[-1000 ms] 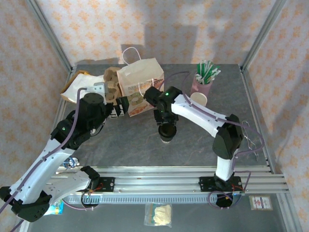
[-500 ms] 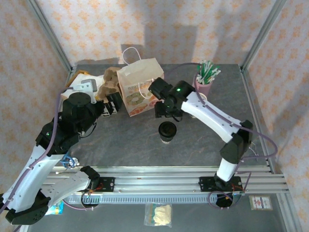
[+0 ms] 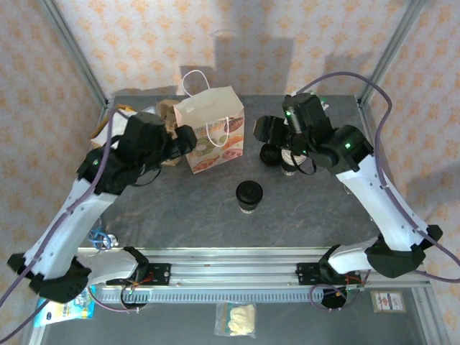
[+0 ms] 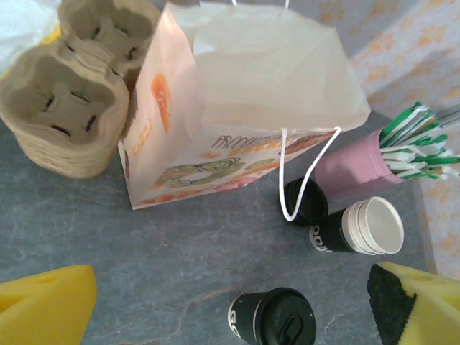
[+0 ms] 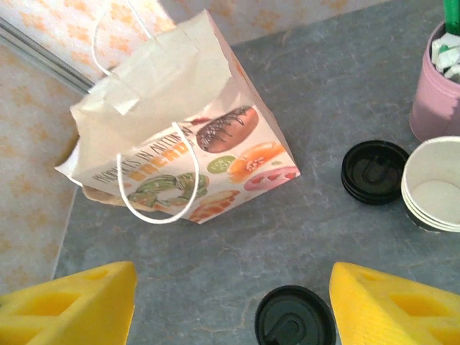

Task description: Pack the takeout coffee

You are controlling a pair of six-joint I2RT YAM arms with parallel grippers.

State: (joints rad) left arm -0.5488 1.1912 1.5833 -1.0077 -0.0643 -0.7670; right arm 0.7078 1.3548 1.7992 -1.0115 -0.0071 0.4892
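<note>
- On the paper bag: dark capitals, of which "IN AUTU…" is legible; the orange capitals beneath look like "BREAD".
- On the takeout coffee: a white mark on the dark band, unreadable.

A grey, stone-patterned surface is seen, veined with lighter streaks. It is enclosed on three sides by walls covered in pale pink wallpaper printed with small orange floral motifs. Slanted metal posts are set at the back corners. Along the near edge, silver aluminium rails are laid side by side. Soft shadows are cast on the back wall, and the scene is lit brightly and evenly.
</note>
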